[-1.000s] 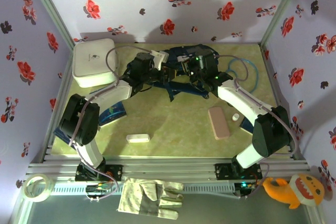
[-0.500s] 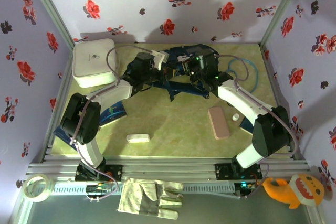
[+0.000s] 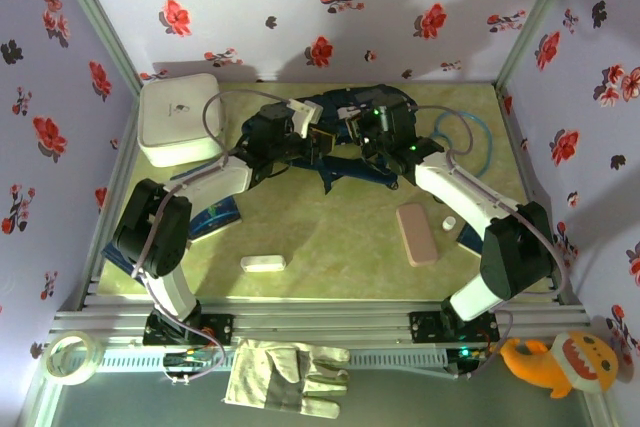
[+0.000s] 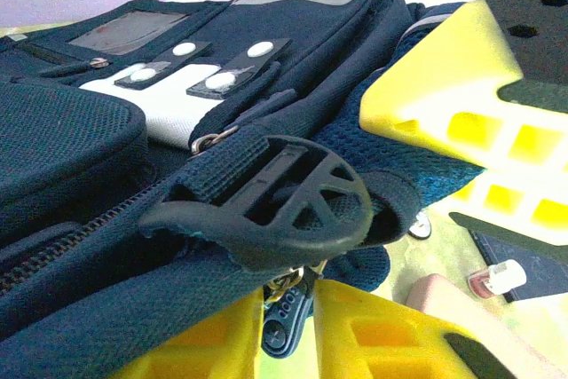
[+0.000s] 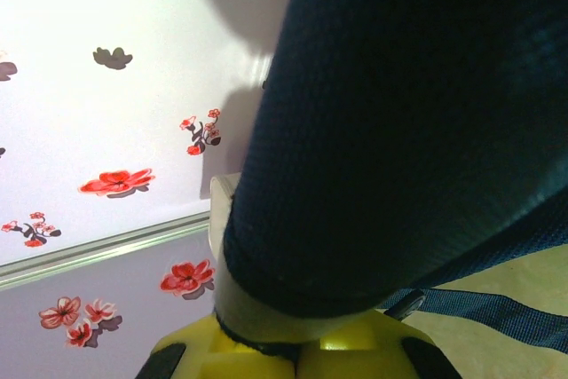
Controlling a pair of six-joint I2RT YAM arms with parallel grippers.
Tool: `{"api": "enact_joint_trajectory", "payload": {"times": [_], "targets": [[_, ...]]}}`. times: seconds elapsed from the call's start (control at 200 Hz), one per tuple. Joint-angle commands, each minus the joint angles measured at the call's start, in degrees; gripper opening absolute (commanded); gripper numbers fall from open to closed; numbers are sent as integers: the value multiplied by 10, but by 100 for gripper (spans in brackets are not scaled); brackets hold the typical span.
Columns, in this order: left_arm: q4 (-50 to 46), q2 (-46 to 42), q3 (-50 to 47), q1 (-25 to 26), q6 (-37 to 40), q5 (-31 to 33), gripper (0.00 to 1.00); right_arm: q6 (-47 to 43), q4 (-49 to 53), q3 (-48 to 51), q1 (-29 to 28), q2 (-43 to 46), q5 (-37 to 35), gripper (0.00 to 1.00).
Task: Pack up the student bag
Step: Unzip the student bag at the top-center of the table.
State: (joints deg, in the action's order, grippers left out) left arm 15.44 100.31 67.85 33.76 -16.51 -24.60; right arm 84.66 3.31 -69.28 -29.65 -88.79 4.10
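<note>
Top view: bag on the tabletop, beneath my left tool and right tool.
Left wrist: my jaws slightly apart, zip pull in the gap, buckle just above.
Right wrist: my tool clamped on bag fabric.

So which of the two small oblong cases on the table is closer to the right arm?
The pink case, larger and angled; the white case lies further left, near the front edge.
</note>
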Motion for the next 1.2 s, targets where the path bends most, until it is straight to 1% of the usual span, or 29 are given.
{"api": "enact_joint_trajectory", "payload": {"times": [0.0,0.1,0.25,0.475,0.655,0.84,1.005,1.195], "targets": [[25,5,12,6,14,10,23,7,-58,-6,-6,16,42,0],[30,8,17,9,16,27,21,8,-60,-5,-6,15,47,0],[45,6,11,9,17,59,11,8,-59,0,-6,18,44,0],[50,-1,0,9,18,63,0,6,-54,6,-5,21,37,0],[50,-23,-27,9,30,72,0,4,-55,9,4,21,32,0],[25,-64,-68,3,49,111,0,-6,-43,11,15,24,21,0],[8,-106,-110,-6,48,134,0,-10,-34,13,19,27,14,0],[-19,-136,-148,-21,44,164,0,-10,-34,13,19,22,17,0]]}}
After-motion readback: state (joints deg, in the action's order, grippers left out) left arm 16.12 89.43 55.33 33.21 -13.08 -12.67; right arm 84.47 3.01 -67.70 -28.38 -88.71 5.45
